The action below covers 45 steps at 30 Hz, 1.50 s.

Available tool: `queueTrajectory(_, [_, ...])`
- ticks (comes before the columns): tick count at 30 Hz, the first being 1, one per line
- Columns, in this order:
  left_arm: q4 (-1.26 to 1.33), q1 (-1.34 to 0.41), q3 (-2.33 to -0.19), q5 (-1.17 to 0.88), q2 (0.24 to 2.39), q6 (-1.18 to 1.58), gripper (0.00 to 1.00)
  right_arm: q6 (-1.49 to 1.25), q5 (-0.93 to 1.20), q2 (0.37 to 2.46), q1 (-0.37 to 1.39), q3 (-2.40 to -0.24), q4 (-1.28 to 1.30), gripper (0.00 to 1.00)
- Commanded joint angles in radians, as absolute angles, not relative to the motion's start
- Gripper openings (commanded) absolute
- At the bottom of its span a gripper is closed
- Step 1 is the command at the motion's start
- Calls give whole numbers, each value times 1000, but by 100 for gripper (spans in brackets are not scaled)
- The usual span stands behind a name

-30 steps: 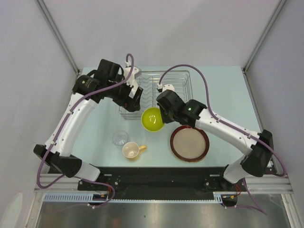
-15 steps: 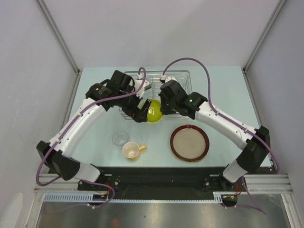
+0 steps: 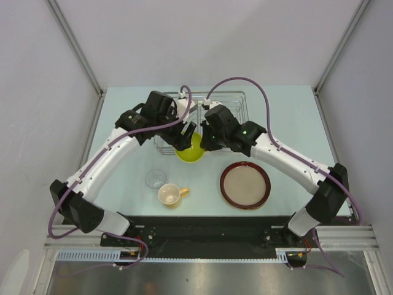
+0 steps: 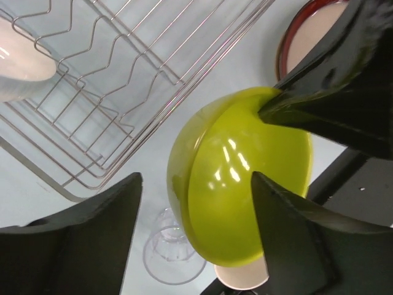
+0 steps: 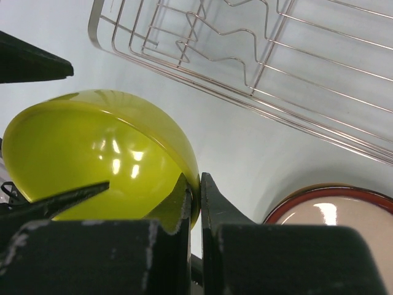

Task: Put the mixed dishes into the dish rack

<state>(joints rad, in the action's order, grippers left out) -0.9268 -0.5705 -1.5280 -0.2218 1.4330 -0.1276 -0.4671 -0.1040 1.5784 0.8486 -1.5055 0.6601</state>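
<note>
While I look down from the top camera, my right gripper (image 3: 202, 142) and my left gripper (image 3: 186, 136) meet over the lime-green bowl (image 3: 191, 152), which sits just in front of the near edge of the dish rack (image 3: 238, 98). The red-rimmed plate (image 3: 245, 185) lies flat on the table to the right, and the mug (image 3: 170, 195) and the clear glass (image 3: 155, 179) stand nearer my bases.

Over to my left wrist: my left gripper (image 4: 196, 230) is spread wide, and neither finger (image 4: 80, 239) touches anything. The bowl (image 4: 239, 184) hangs tipped on its edge beyond the gap, with my right arm's dark fingers (image 4: 331, 92) on its rim. The rack (image 4: 123, 92) stretches off to the upper left with a white bowl (image 4: 18, 58) inside it. The glass (image 4: 172, 258) peeks out below.

Now my right wrist: my right gripper (image 5: 195, 187) is pinched tight on the bowl's rim, wall squeezed between both fingers. The bowl (image 5: 92, 147) tilts away to the left, outside the rack (image 5: 276, 61). The plate (image 5: 331, 212) shows at lower right.
</note>
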Motion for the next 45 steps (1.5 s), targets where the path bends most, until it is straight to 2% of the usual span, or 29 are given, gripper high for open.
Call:
queueTrajectory(1, [-877,-575,-1480,-161,1416,-152,64,-477,-104,1525,838,-1519,618,0])
queueTrajectory(4, [-885,-575,-1471,-147,1410,-169,50,-479,-113,1509,831,-1508,620,0])
queueTrajectory(9, [-887,-575,-1460,-129,1401,-172,50,-480,-123,1497,824,-1491,611,0])
queueTrajectory(11, [-887,-575,-1462,-129,1404,-172,47,-483,-117,1499,825,-1493,606,0])
queueTrajectory(12, [-885,-575,-1465,-127,1405,-173,36,-485,-118,1497,825,-1491,604,0])
queueTrajectory(14, [-885,-575,-1471,-124,1413,-170,23,-486,-124,1496,825,-1490,604,0])
queueTrajectory(15, [-888,-575,-1479,-115,1422,-170,9,-488,-127,1494,828,-1486,604,0])
queueTrajectory(16, [-893,-575,-1482,-114,1425,-169,4,-488,-136,1493,828,-1485,604,0])
queueTrajectory(17, [-897,-575,-1485,-107,1428,-167,1,-488,-140,1490,830,-1482,606,0])
queueTrajectory(21, [-907,-577,-1506,-68,1434,-172,0,-495,-156,1488,827,-1471,609,0])
queueTrajectory(22, [-913,-575,-1512,-42,1440,-175,0,-497,-160,1489,825,-1470,607,6])
queueTrajectory(24, [-917,-575,-1541,-2,1451,-187,0,-500,-164,1494,825,-1470,612,31])
queueTrajectory(26, [-933,-575,-1571,105,1482,-207,0,-503,-187,1499,824,-1467,623,84])
queueTrajectory(27, [-933,-575,-1598,136,1489,-219,0,-506,-193,1502,821,-1466,635,97])
queueTrajectory(28, [-931,-575,-1609,196,1497,-230,0,-509,-204,1500,815,-1466,646,100])
queueTrajectory(32, [-913,-574,-1660,331,1545,-303,0,-514,-236,1464,784,-1434,678,100])
queueTrajectory(37, [-824,-575,-1686,604,1626,-419,0,-534,-259,1290,715,-1364,692,100])
queueTrajectory(40, [-686,-581,-1643,823,1681,-567,0,-545,-246,1165,658,-1318,703,100])
queueTrajectory(45, [-482,-598,-1575,1014,1752,-784,0,-557,-198,1011,577,-1270,730,100])
